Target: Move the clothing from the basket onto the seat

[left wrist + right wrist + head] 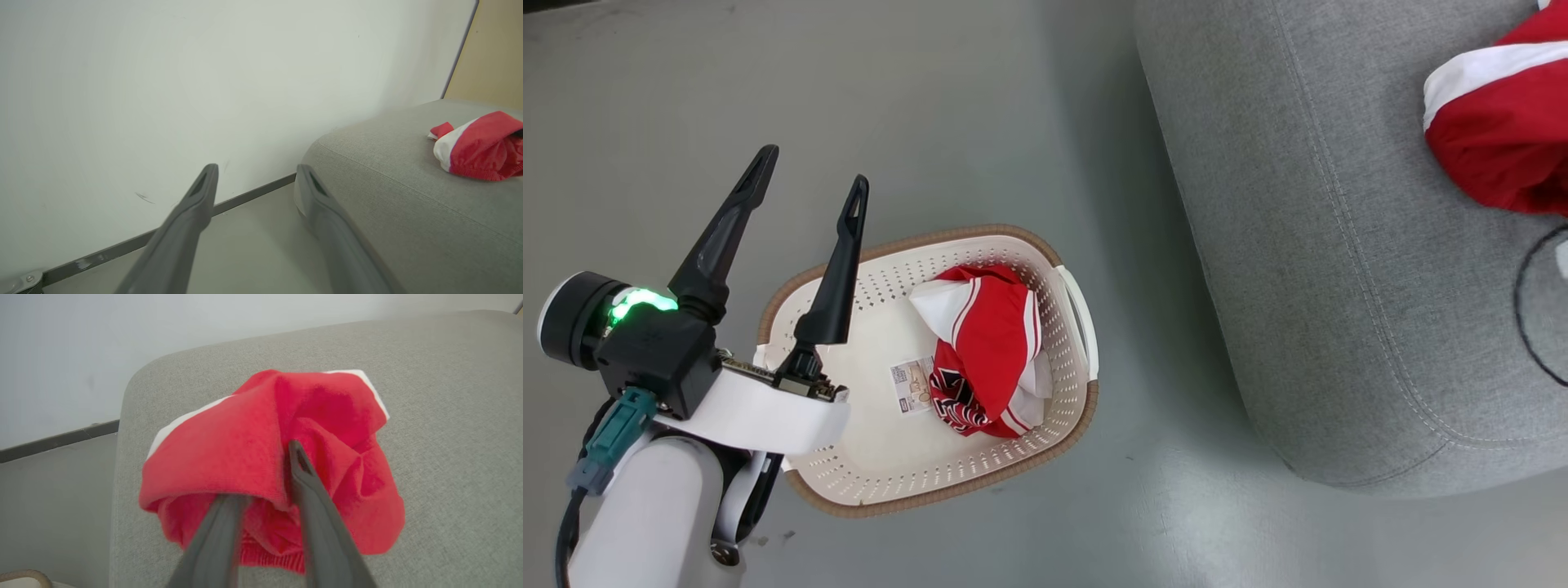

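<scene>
Fingers (318, 522) of the right hand (269, 473) are lying in the red garment (229, 449) mid-frame on the seat (449, 416), one tip buried, grip impossible to tell; left hand (812, 166) is hanging spread.

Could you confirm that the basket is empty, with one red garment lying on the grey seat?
Not quite: the basket is not empty; the head view shows a red jersey with white bands lying in it. One red garment does lie on the grey seat.

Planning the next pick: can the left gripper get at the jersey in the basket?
Probably yes: the left gripper stands open near the basket, and the jersey lies uncovered in it with nothing above.
</scene>
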